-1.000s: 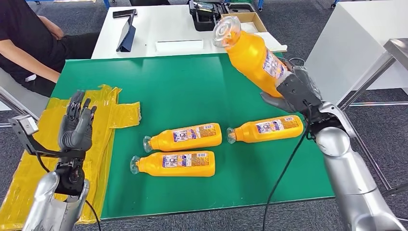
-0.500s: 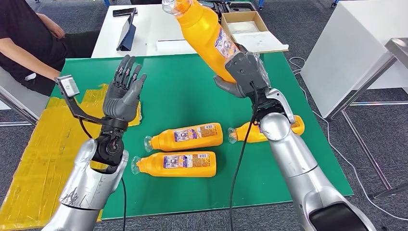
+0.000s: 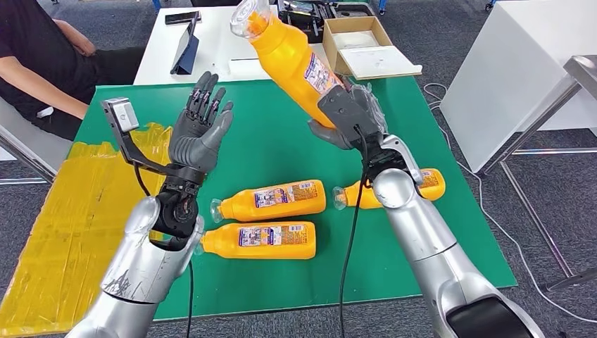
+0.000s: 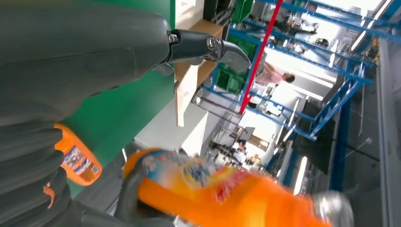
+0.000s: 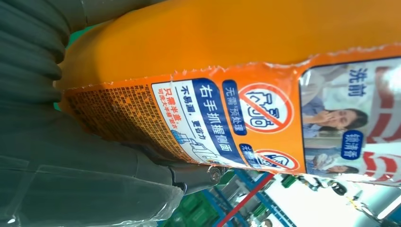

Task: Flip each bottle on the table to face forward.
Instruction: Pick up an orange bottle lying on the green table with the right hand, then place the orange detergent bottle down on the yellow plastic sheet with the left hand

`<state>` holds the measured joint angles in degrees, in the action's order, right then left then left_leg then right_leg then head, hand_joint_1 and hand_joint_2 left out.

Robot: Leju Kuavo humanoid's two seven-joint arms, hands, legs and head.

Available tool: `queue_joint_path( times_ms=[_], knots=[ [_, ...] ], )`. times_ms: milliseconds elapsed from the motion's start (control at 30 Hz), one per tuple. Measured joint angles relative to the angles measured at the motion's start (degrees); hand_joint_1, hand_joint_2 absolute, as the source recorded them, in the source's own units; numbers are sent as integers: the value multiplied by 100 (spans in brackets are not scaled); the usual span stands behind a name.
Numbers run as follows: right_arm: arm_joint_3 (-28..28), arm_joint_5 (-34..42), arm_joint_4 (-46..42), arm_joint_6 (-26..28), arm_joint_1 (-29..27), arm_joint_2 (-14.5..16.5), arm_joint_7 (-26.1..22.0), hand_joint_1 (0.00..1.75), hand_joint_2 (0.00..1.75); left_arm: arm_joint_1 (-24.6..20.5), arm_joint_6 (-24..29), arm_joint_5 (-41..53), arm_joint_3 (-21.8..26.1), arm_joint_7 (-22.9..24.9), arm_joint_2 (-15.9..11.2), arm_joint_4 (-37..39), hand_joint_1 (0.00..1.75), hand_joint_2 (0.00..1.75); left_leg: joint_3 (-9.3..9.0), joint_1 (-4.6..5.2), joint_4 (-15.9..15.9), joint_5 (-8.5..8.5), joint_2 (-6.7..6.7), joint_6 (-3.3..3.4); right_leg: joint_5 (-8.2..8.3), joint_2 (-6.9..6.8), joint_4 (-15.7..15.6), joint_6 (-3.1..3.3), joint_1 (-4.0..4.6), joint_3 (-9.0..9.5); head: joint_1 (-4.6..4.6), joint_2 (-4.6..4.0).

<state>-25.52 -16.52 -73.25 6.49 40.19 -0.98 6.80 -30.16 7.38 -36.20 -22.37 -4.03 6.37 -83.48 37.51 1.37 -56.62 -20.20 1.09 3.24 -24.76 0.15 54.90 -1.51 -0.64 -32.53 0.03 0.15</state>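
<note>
The head view looks forward and down from high on the robot's body onto the green desk (image 3: 281, 134), with both arms rising from below and the far white table beyond the desk's far edge. The left wrist view sits close behind the left hand (image 4: 71, 61), turned on its side, looking past the desk toward blue racking in the hall. The right wrist view sits right against the right hand (image 5: 56, 156), very near the raised orange bottle (image 5: 227, 61). All three views share that raised bottle (image 3: 296, 63): it appears blurred in the left wrist view (image 4: 222, 194), beyond the left hand.
</note>
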Motion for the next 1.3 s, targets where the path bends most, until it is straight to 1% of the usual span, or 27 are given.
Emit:
queue_joint_path(
  times_ms=[167, 333, 533, 700, 967, 1300],
  knots=[
    [10, -441, 61, -94, -179, -16, 123, 175, 175, -3, 43, 191, -181, 253, 146, -178, 0, 175, 1, 1, 0, 0, 1, 0, 0, -1, -1, 0, -1, 0, 1, 0],
    [-22, -1156, 51, -136, -448, 33, 147, 175, 175, -31, 196, 237, -440, 375, 231, -214, 0, 175, 2, 2, 0, -1, 0, 1, 0, 0, -1, 0, 0, 0, 1, 0],
    [-201, -1634, -10, -277, -580, 295, 231, 175, 175, -123, 385, 236, -596, 442, 270, -166, 0, 175, 0, -3, 0, 0, -5, 0, 0, 1, -1, 0, -1, -4, -1, 0],
    [-371, -1890, -131, -218, -605, 486, 245, 175, 175, -180, 602, 308, -683, 538, 280, -155, 0, 175, 2, -6, 0, -1, -6, 0, -1, 2, 0, 1, -1, -8, -1, 0],
    [-446, -1928, -207, -183, -615, 634, 281, 175, 175, -357, 924, 643, -812, 619, 285, -117, 0, 175, 5, -5, 1, 0, -1, 0, -1, 0, 0, 1, 1, -5, 0, 0],
    [-658, -1635, -204, -197, -543, 875, 311, 175, 175, -564, 1285, 829, -928, 803, 321, 27, 0, 175, 6, -3, 0, 0, 2, 0, 0, -3, 0, 0, -1, -6, 0, 0]
  ],
)
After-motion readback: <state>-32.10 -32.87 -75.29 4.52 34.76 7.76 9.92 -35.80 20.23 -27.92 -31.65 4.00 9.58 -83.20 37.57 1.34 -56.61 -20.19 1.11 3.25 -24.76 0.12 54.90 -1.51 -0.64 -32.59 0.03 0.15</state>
